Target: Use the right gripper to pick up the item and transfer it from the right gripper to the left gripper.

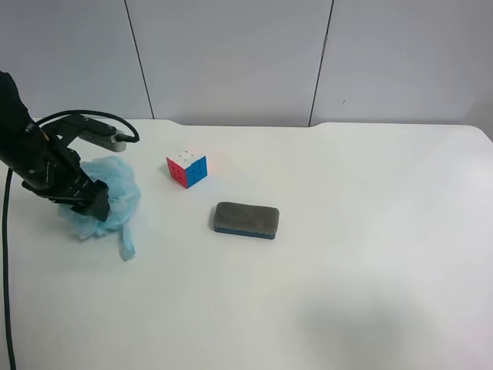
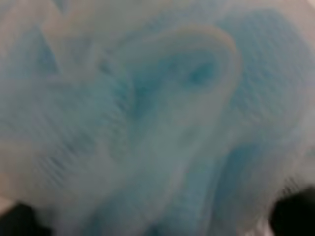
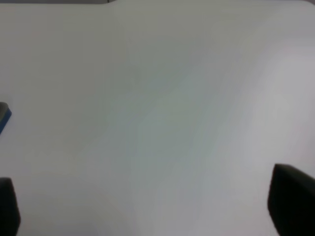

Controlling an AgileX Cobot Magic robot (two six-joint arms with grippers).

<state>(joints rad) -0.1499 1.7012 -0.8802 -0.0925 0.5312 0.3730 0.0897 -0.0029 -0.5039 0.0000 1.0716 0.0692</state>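
The light-blue pouf (image 1: 115,193) sits at the left of the white table (image 1: 347,231) in the exterior high view, its ribbon loop (image 1: 126,247) trailing toward the front. The left gripper (image 1: 96,204), on the arm at that view's left, is pushed into the pouf. In the left wrist view the pouf (image 2: 157,113) fills the frame, with dark fingertips (image 2: 295,216) wide apart at the two corners, so the jaws stand open around it. The right gripper (image 3: 147,201) is open and empty over bare table; it is out of the exterior high view.
A colourful puzzle cube (image 1: 187,168) stands right of the pouf. A grey-and-blue eraser block (image 1: 246,220) lies near the table's middle, and its corner shows in the right wrist view (image 3: 4,118). Grey wall panels stand behind the table.
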